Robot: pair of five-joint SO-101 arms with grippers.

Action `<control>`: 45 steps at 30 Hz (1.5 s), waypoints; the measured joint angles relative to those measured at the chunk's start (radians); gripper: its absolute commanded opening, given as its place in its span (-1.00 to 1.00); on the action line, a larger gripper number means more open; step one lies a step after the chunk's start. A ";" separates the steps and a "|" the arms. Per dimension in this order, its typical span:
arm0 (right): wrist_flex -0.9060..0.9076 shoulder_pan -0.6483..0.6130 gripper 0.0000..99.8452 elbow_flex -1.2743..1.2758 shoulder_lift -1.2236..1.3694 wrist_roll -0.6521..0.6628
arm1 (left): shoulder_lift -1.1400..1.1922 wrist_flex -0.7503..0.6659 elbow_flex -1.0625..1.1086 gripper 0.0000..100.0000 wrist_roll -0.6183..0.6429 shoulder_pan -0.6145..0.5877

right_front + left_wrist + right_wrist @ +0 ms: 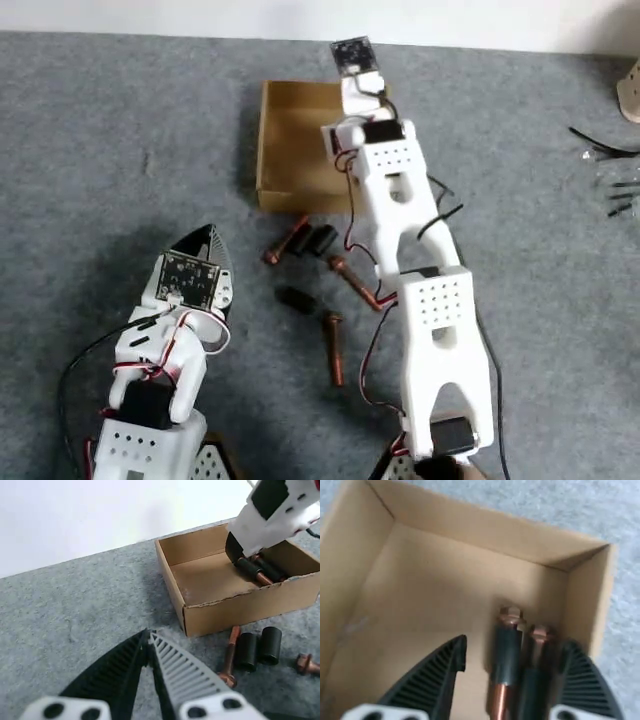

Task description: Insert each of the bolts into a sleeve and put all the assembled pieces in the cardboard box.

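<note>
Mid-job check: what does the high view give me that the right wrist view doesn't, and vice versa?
High view adds: loose bolts and black sleeves on the carpet in front of the cardboard box, and the left pincer. Right wrist view adds: two assembled pieces on the box floor, at the open right pincer. Shared: that box.

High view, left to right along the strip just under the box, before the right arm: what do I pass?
Left gripper → bolt → sleeves → slanted bolt
</note>
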 measured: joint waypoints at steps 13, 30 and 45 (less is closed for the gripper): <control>0.631 0.023 -0.63 -0.446 0.000 -0.072 | 0.000 0.000 0.000 -0.99 0.000 0.000; 0.749 -0.071 -0.63 -0.572 -0.002 -0.071 | 0.000 0.000 0.000 -0.99 0.000 0.000; 0.752 -0.069 -0.63 -0.411 -0.232 -0.071 | 0.000 0.000 0.000 -0.99 0.000 0.000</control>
